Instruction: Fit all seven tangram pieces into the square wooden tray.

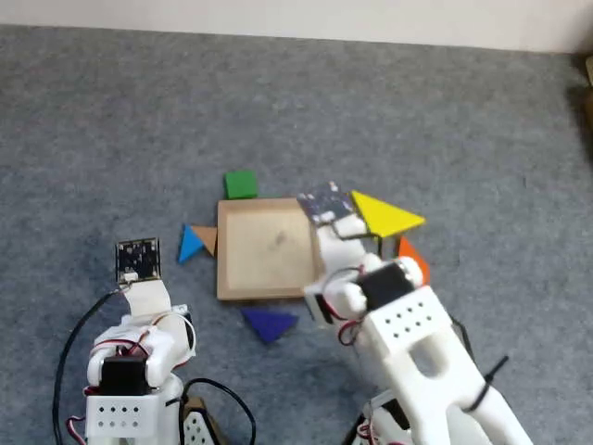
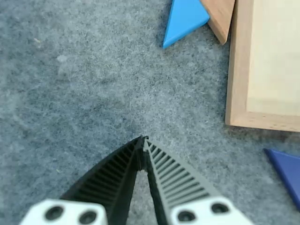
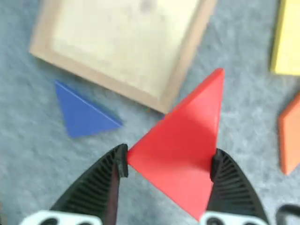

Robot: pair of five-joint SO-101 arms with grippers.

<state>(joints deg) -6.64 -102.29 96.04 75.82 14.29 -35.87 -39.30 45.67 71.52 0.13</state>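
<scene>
The square wooden tray (image 1: 222, 250) lies mid-table with nothing inside it. My right gripper (image 3: 168, 168) is shut on a red triangle (image 3: 183, 145), held beside the corner of the tray (image 3: 185, 61) nearest the right arm. My left gripper (image 2: 142, 141) is shut with nothing in it, over bare carpet left of the tray (image 2: 236, 70). A light blue triangle (image 1: 189, 244) and a brown piece (image 1: 207, 239) lie at the tray's left side. A dark blue triangle (image 1: 269, 323) lies in front of the tray. A green square (image 1: 241, 184) sits behind it, and a yellow triangle (image 1: 386, 215) and an orange piece (image 1: 413, 260) lie to its right.
Grey carpet covers the whole table. The right arm (image 1: 408, 324) reaches over the tray's right edge and hides the ground there. The left arm (image 1: 139, 315) stands at the front left. Open carpet stretches behind the tray and to the far left.
</scene>
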